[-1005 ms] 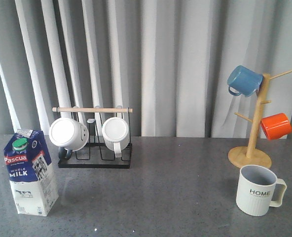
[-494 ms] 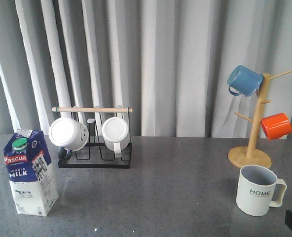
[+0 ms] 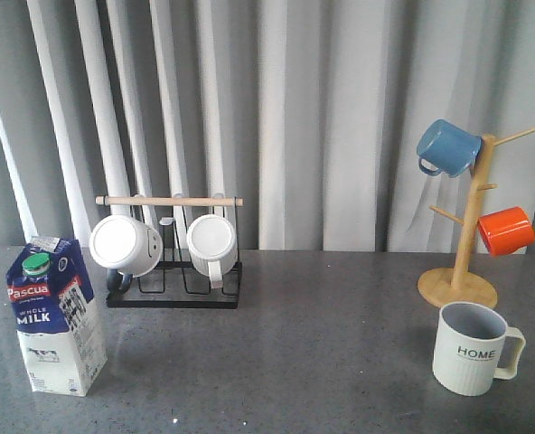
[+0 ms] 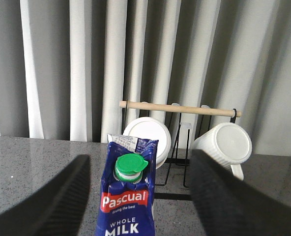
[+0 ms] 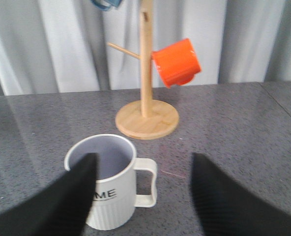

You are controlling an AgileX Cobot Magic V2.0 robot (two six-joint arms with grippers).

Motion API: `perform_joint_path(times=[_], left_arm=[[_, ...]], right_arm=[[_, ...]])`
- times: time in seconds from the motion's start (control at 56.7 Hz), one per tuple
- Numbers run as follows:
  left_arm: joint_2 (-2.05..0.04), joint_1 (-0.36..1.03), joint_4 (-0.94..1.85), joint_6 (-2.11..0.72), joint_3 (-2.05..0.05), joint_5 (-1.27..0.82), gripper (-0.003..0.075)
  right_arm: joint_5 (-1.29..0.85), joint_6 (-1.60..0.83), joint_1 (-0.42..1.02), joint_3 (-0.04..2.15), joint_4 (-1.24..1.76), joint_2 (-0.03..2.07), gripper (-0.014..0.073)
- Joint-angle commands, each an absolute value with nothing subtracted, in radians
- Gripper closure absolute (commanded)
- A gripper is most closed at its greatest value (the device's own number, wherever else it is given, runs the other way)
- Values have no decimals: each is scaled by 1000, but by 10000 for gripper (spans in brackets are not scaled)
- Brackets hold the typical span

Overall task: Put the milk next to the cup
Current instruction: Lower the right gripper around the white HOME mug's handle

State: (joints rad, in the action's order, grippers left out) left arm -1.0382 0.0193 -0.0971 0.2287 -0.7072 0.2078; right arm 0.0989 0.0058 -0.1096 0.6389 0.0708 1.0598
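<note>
The milk (image 3: pixel 55 316), a blue-and-white carton with a green cap, stands upright on the table at the front left. The cup (image 3: pixel 471 348), a cream ribbed mug marked "HOME", stands at the front right, far from the carton. My left gripper (image 4: pixel 140 156) is open, and the milk (image 4: pixel 130 196) stands just beyond and between its fingers, untouched. My right gripper (image 5: pixel 144 156) is open and empty; the cup (image 5: pixel 111 196) stands beyond it, partly hidden by one finger (image 5: pixel 62 196). In the front view only dark slivers of the grippers show at the side edges.
A black wire rack (image 3: pixel 173 294) with a wooden bar holds two plain white mugs behind the milk. A wooden mug tree (image 3: pixel 466 262) with a blue mug (image 3: pixel 446 147) and an orange mug (image 3: pixel 505 231) stands just behind the cup. Grey curtains close the back.
The right gripper's dark tip seen at the front view's lower right corner a moment ago has drawn back to a sliver. A sliver of the left gripper appeared at the left edge. Milk and cup are unmoved.
</note>
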Motion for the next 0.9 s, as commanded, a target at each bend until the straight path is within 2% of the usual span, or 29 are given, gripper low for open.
perform_joint_path(times=[0.0,0.071,0.194,0.67,0.758,0.882], left_arm=[[-1037,25,-97,231,-752,293,126],[-1038,25,-97,231,-752,300,77],[-1038,25,-97,231,-752,291,73],[-1038,25,-97,230,-752,293,183],[-1038,25,-97,230,-752,293,187],[-1038,25,-97,230,-752,293,187]], right_arm=[[167,0,-122,674,71,1056,-50],[172,0,-122,674,71,1062,-111],[178,0,-122,674,71,1062,-120],[184,-57,-125,673,69,1079,18],[287,-94,-140,620,68,1118,32],[558,-97,-145,501,68,1220,33]])
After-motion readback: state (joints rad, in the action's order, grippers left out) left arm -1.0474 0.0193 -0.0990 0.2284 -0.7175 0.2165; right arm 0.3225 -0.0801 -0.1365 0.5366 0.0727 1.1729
